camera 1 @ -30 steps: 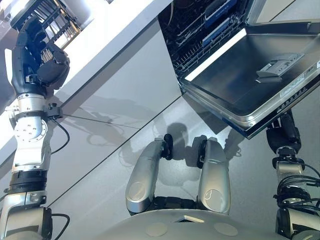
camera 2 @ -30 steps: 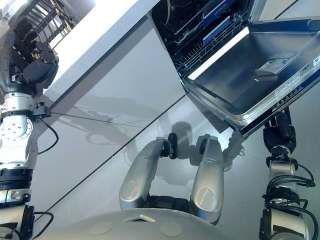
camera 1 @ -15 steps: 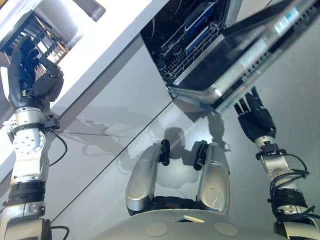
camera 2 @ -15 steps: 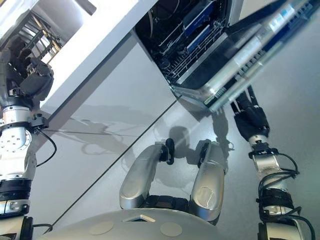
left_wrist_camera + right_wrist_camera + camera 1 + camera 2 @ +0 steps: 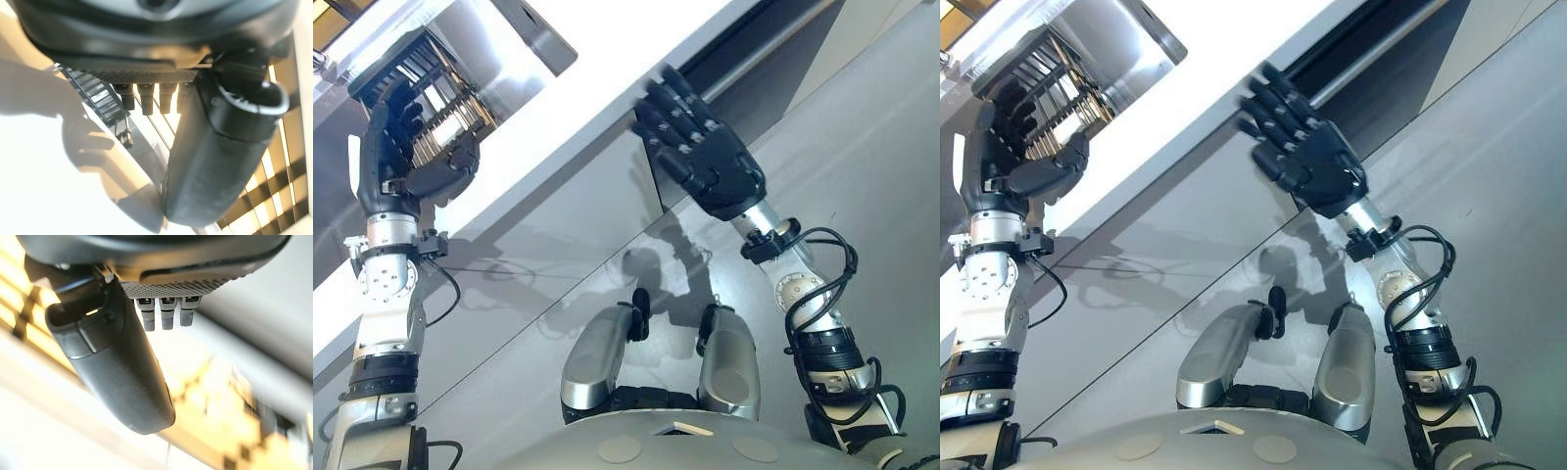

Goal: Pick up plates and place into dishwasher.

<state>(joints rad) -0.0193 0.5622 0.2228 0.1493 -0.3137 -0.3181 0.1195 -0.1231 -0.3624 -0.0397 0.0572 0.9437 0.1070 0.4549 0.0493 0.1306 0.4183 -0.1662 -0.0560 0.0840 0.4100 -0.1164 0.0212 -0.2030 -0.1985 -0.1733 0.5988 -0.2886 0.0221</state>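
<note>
Rack (image 5: 431, 83): dark wire, in the sink recess of the counter (image 5: 607, 69); plates cannot be told.
Left hand (image 5: 406, 162): by rack, fingers apart, empty.
Right hand (image 5: 700, 147): raised before counter edge, fingers spread, empty.

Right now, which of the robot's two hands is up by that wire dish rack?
The left hand. It is raised beside the wire rack on the white counter, fingers open. The right hand is at the counter's front edge, away from the rack.
</note>
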